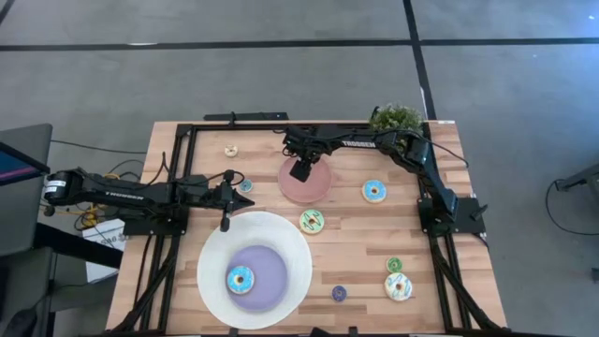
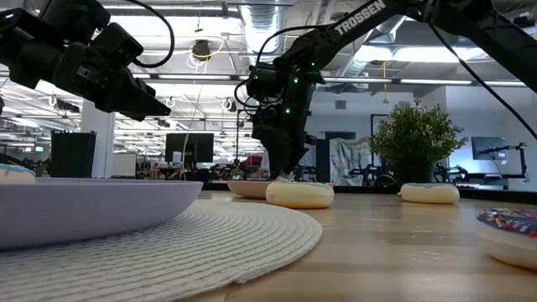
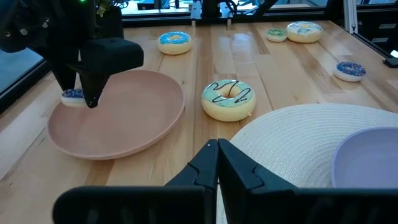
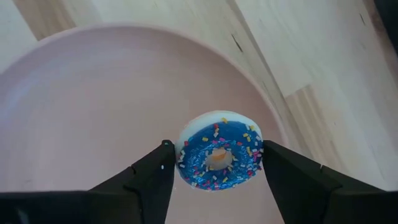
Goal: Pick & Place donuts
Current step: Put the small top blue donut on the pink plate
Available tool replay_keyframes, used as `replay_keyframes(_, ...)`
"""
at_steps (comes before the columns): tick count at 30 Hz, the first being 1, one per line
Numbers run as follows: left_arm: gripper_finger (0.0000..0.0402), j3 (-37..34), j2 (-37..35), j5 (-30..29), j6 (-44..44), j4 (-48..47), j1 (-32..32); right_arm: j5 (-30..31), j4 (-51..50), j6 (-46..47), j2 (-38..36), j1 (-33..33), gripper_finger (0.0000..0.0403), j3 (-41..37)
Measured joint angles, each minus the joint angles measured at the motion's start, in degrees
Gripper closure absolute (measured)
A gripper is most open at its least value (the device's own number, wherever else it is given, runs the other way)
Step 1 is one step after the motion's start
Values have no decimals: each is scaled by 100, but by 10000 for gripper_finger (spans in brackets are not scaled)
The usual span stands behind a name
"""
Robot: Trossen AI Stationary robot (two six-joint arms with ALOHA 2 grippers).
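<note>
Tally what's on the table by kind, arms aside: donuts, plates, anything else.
Donuts: 9, one held in the right gripper
Plates: 2
Woven mat: 1
Potted plant: 1
Total: 13

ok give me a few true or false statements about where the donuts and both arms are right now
1. The right gripper is over the pink plate with a small blue sprinkled donut between its jaws. True.
2. The left gripper holds a donut. False: its jaws are shut on nothing, beside the big white woven mat.
3. A blue-iced donut lies on the lavender plate. True.
4. The green-iced donut sits on the pink plate. False: it rests on the table between the two plates.
5. A potted plant stands at the table's far edge. True.
</note>
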Motion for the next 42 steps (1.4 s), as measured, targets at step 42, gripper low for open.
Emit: replay_keyframes(42,401,0,0,0,-63,1,2,26,122,-62,0,125,173,-2)
